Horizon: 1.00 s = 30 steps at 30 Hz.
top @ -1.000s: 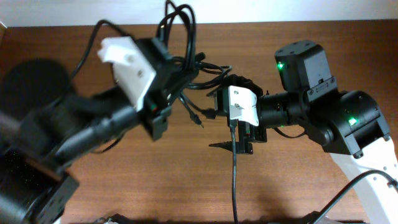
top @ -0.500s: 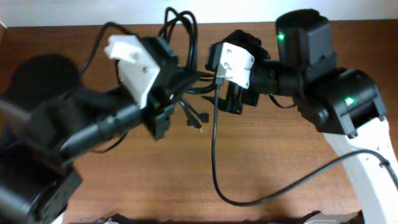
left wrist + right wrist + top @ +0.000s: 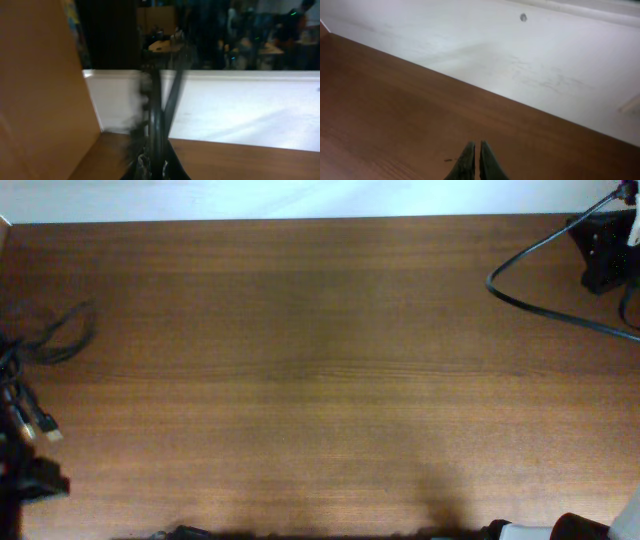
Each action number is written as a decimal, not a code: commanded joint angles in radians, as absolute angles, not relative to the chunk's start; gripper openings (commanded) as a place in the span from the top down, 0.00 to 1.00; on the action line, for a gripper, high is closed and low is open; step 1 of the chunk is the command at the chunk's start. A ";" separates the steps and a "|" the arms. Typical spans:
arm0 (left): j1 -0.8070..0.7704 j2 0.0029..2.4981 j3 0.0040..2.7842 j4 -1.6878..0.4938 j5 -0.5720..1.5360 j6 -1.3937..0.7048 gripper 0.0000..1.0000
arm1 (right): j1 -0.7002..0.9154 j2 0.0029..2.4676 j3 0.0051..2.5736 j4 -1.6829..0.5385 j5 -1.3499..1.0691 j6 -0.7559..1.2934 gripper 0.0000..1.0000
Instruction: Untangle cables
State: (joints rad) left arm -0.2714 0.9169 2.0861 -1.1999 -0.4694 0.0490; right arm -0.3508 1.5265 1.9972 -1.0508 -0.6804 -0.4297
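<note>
The cables (image 3: 40, 345) hang in loose black loops from my raised left gripper, at the overhead view's left edge, with small plug ends (image 3: 46, 432) pointing toward the front. In the left wrist view, several blurred black cables (image 3: 159, 120) rise straight up out of my left gripper (image 3: 160, 172), which is shut on them. My right gripper (image 3: 477, 149) is shut with nothing between its fingers, high over bare wood near the table's far edge. Overhead, only a black part of the right arm (image 3: 605, 250) shows at the top right corner.
A thick black arm cable (image 3: 540, 305) curves across the table's back right corner. A tan upright panel (image 3: 40, 100) stands at the left in the left wrist view. A white wall (image 3: 530, 60) runs behind the table.
Both arms have left the table's middle. The left one has carried the cable bundle to the left edge. The right one has pulled back to the far right corner and shut its jaws.
</note>
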 commanded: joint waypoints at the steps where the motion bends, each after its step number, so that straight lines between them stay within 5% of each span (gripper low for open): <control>1: -0.268 1.002 2.040 -1.206 -0.410 0.052 1.00 | -0.307 1.521 2.001 -1.068 -0.678 -0.409 0.96; 7: -0.268 1.361 2.040 -1.160 0.216 0.053 1.00 | -0.079 1.408 2.003 -1.051 -0.691 -0.398 0.96; 9: -0.312 1.600 2.040 -1.163 0.702 0.229 1.00 | -0.079 1.330 2.003 -1.028 -0.560 -0.331 0.96; 11: -0.368 1.731 2.040 -1.263 0.835 0.416 1.00 | -0.079 1.299 2.003 -1.036 -0.515 -0.331 0.96; 13: -0.450 1.839 2.040 -1.472 0.834 0.682 0.91 | -0.079 1.294 2.002 -1.042 -0.515 -0.330 0.96; 14: -0.484 1.861 2.040 -1.504 0.823 0.706 0.52 | -0.079 1.296 2.002 -1.044 -0.515 -0.330 0.96; 15: -0.518 1.873 2.040 -1.504 0.771 0.704 0.01 | -0.079 1.298 2.002 -1.055 -0.515 -0.315 0.64; 16: -0.546 1.872 2.044 -1.488 0.716 0.699 0.01 | -0.079 1.298 2.002 -1.062 -0.515 -0.300 0.07; 17: -0.559 1.864 2.077 -1.465 0.645 0.625 0.01 | -0.079 1.298 2.002 -1.068 -0.515 -0.301 0.01; 23: -0.558 1.774 2.567 -1.451 0.026 0.122 0.01 | -0.015 1.377 2.001 -1.276 -0.579 -0.173 0.13; 27: -0.558 1.669 2.689 -1.453 -0.179 0.097 0.01 | 0.192 1.489 1.975 -1.306 -0.461 -0.118 0.13; 30: -0.558 1.602 2.689 -1.453 -0.208 0.098 0.01 | 0.331 1.658 1.862 -1.259 -0.361 -0.282 0.13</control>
State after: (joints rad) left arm -0.5591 1.6176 2.6892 -1.4517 -0.1570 0.1150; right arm 0.2646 1.5608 1.9305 -1.2827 -0.4259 -0.1631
